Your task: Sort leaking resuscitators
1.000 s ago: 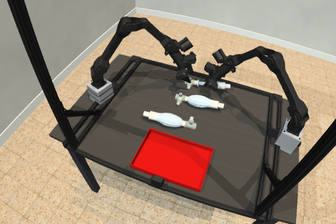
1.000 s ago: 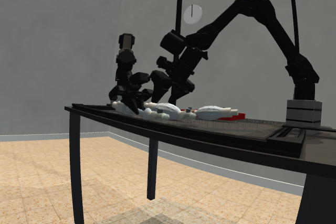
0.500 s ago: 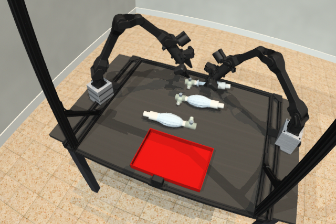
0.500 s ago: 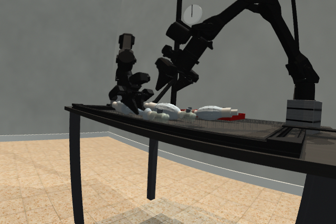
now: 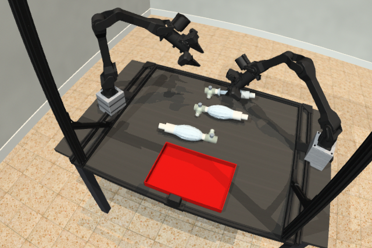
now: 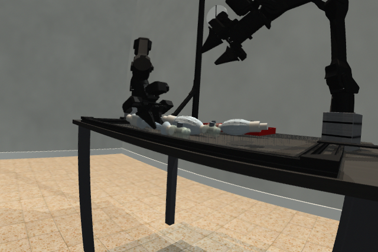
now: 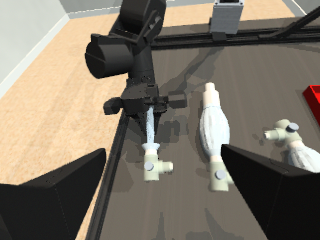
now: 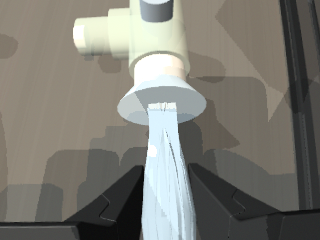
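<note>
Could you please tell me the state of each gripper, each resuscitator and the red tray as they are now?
Left gripper: open, raised above the table
Right gripper: shut on the far resuscitator's bag
Far resuscitator: bag squeezed in
Middle resuscitator: lying on the table, bag full
Resuscitator nearest the tray: lying outside it, bag full
Red tray: empty
</note>
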You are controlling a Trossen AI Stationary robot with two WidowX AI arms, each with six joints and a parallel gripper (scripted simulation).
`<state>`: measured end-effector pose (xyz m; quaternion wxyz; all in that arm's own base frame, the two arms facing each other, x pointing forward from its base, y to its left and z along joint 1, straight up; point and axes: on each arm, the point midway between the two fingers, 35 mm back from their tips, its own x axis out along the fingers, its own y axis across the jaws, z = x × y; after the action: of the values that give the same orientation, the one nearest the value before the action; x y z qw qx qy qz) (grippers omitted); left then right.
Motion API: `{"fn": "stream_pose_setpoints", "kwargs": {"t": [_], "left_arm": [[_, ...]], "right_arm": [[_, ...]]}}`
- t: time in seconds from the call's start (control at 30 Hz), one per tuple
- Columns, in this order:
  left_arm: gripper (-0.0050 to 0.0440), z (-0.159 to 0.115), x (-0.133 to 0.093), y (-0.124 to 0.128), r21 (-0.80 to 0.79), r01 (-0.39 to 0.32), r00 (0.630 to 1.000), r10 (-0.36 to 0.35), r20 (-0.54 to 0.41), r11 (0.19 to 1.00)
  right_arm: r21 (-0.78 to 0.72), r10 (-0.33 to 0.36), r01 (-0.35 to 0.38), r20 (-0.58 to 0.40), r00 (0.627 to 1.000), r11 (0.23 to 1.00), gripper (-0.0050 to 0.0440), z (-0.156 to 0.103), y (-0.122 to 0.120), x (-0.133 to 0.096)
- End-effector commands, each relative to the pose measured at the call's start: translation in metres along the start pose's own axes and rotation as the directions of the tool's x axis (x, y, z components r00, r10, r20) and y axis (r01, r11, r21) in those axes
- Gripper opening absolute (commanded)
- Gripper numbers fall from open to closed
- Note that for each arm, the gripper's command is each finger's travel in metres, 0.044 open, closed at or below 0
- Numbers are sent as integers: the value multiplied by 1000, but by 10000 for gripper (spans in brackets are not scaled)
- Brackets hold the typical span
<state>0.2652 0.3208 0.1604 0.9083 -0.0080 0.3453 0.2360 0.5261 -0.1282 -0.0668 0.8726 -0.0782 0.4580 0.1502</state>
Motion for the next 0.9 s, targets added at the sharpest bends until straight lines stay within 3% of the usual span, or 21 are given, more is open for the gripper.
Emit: {"fn": "stream_pose_setpoints", "kwargs": {"t": [0.0, 0.27, 0.47, 0.63, 0.83, 0.87], "left_arm": [[440, 10, -39, -9, 28, -38, 997, 36, 75, 999], [440, -8, -126, -50, 79, -137, 959, 113, 258, 987], [440, -8, -126, -50, 79, -137, 959, 113, 258, 987], [440, -22, -91, -2, 65, -79, 996, 75, 56, 995], [440, -64, -54, 52, -9, 25, 990, -26, -140, 1000], [440, -64, -54, 52, -9, 25, 990, -26, -140, 1000]], "right_arm": [[0, -2, 2, 2, 1000, 1000, 0, 1, 0, 0], [0, -2, 2, 2, 1000, 1000, 0, 1, 0, 0], [0, -2, 2, 2, 1000, 1000, 0, 1, 0, 0], [0, -3, 3, 1, 1000, 1000, 0, 1, -1, -1], [0, -3, 3, 1, 1000, 1000, 0, 1, -1, -1], [0, -3, 3, 1, 1000, 1000, 0, 1, -1, -1]]}}
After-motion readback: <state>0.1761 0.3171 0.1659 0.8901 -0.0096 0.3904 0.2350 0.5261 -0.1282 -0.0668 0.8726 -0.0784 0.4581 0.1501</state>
